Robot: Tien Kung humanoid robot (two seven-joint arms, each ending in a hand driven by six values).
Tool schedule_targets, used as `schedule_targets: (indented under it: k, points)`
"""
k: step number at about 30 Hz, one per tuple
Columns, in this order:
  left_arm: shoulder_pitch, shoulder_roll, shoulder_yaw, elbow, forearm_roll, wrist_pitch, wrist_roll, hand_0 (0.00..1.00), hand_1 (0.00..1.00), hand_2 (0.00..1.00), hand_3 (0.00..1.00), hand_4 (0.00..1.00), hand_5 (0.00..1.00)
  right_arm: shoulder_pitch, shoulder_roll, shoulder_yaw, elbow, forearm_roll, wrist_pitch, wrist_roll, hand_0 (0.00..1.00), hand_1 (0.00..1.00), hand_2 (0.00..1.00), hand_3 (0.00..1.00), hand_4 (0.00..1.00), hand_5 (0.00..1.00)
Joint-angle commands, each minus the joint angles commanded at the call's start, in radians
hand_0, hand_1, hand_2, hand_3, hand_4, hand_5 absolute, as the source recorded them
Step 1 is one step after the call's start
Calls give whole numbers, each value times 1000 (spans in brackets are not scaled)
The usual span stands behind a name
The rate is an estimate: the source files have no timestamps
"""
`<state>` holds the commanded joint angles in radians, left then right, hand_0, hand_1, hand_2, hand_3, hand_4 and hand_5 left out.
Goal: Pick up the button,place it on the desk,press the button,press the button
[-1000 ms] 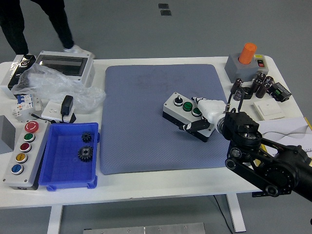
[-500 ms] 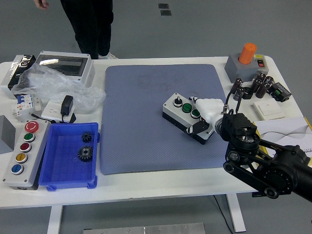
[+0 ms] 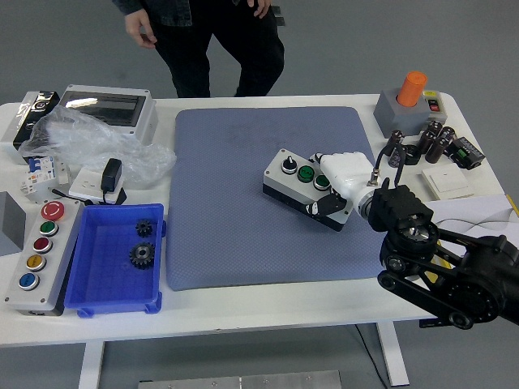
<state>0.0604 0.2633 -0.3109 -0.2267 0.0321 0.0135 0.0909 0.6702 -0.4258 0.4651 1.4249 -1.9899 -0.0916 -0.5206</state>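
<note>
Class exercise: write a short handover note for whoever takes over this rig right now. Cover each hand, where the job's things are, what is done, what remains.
Right hand: shut on the grey three-button control box, gripping its right end.
Left hand: not in view.
Box: on the blue-grey mat, right of centre; whether it rests flat or is slightly lifted is unclear.
Person stands at the far side, hands off the table.
Done: box grasped.
Left: release it, then press the button twice.
</note>
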Motion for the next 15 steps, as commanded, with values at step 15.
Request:
schedule_targets:
  k: [15]
  points:
    - [1, -2, 13, 1, -4, 2, 1, 704, 746, 686, 707, 752, 449, 198, -94, -263, 13, 23, -73, 290, 480, 614, 505, 417, 629, 55]
